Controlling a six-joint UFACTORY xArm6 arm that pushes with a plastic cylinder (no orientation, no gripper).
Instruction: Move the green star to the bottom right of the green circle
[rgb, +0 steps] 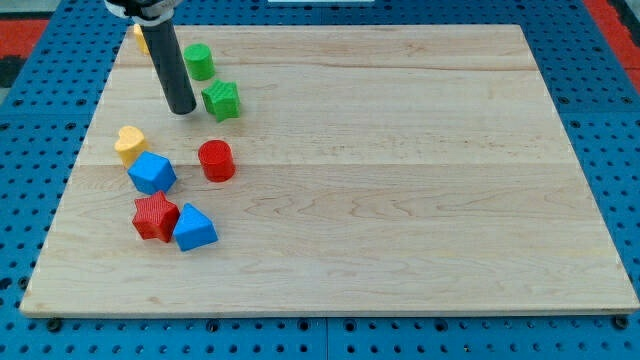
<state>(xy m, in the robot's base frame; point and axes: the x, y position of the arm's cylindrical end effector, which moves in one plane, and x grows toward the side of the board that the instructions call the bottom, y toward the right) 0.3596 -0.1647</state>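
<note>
Pale wooden board (400, 180) on a blue pegboard, with your blocks gathered at the view's left.

You have the green star (222, 101) near the board's top left: a chunky, bright green piece with blunt points, lying flat just below and to the right of the green circle (199, 61), close to it, though you cannot tell if they touch. My tip (182, 111), a plain dark rod with nothing to open or close, sits on the wood just left of the green star, with a narrow gap between. Lower down you see a red cylinder (216, 160), a yellow heart (130, 143) above a blue block (152, 173), and a red star (155, 216) touching a second blue block (194, 228). Another yellow block (141, 38) peeks out behind the rod.
</note>
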